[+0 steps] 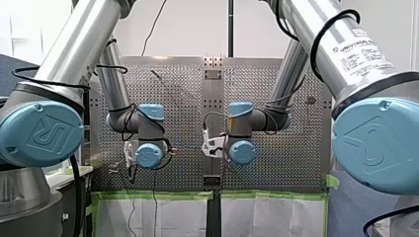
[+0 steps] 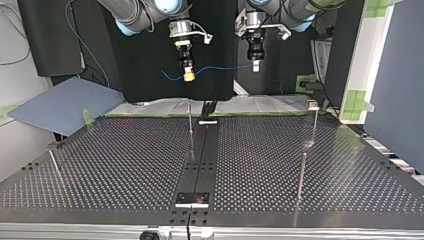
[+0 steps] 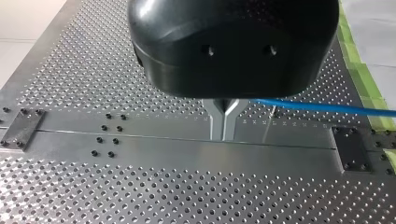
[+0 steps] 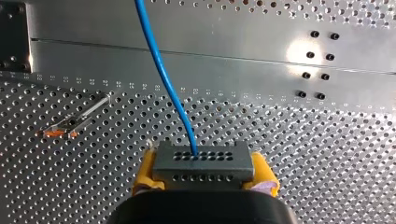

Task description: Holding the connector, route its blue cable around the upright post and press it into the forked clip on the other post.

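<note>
Closest to the right wrist camera is the grey connector (image 4: 201, 161). My right gripper (image 4: 204, 176) pinches it from both sides with its yellow pads (image 4: 145, 173). The blue cable (image 4: 163, 70) comes out of a hole in the connector and runs away over the table (image 4: 327, 154).

The top view shows where the cable goes. It hangs in the air across to my left gripper (image 2: 255, 66). Both grippers are high above the table there, well apart from the upright post (image 2: 190, 117) and from the forked clip (image 2: 312, 104) on the other post (image 2: 314, 125).

The left wrist view shows the metal fingers (image 3: 217, 121) pressed together, and the cable reaches them from one side. The front view shows my left arm (image 1: 64, 54) and my right arm (image 1: 346, 54) big and near, but the cable is hidden.
</note>
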Robot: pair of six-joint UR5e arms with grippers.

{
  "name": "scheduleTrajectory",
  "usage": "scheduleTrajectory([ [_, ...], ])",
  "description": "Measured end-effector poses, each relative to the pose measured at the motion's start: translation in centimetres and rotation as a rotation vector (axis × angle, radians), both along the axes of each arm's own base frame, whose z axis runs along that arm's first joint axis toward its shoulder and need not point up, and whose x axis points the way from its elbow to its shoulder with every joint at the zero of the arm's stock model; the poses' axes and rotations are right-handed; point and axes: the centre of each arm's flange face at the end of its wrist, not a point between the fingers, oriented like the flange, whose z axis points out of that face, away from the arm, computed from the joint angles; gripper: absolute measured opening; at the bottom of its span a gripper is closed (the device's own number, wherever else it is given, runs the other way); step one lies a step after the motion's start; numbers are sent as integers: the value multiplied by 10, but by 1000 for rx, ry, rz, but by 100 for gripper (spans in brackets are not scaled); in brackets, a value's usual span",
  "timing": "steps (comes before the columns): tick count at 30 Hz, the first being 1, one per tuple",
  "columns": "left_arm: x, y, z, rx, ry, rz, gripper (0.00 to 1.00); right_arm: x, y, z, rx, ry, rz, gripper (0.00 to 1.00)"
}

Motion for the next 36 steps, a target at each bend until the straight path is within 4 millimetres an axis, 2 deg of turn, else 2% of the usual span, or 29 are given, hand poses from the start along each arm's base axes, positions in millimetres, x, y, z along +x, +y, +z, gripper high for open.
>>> scheduleTrajectory([
  [36, 0, 0, 0, 0, 0, 0, 0, 0, 0, 0, 0, 0, 0, 0],
])
